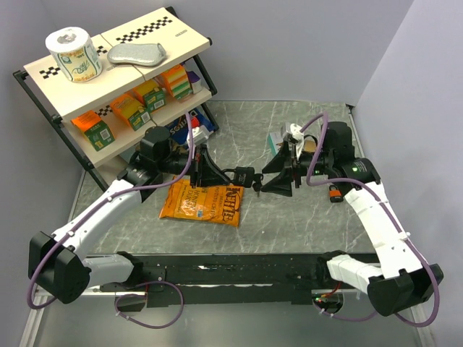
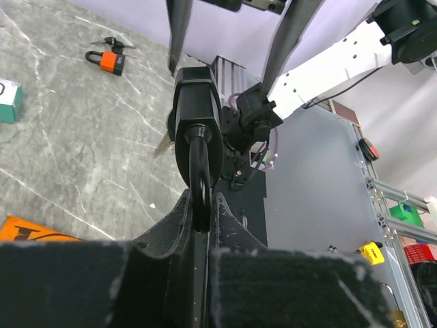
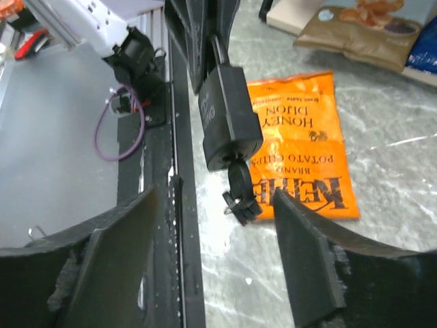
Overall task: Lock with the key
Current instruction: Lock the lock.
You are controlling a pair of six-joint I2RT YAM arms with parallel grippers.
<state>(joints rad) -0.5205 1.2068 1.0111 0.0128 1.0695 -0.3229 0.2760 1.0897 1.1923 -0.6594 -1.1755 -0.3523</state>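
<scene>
left jaws: pressed together on the shackle (image 2: 200,167) of the padlock (image 2: 196,109), holding it off the table (image 1: 304,231) with the body pointing at the right arm.

right jaws: spread wide, one finger on each side of the key (image 3: 240,196), touching neither key nor padlock.

location: the padlock is in the air above the far right corner of the chip bag (image 1: 202,202). the key sits in the keyway at the body's free end, head sticking out. an orange padlock (image 1: 334,194) lies on the table well to the right of the chip bag.

handling, judged: the padlock is rigid, smooth-sided and likely heavy for its bulk. the key head is small, flat and stiff. pinch it across its flat faces, close to the body, then turn.

risk: an off-centre pinch could slip, or swing the padlock about the shackle.
</scene>
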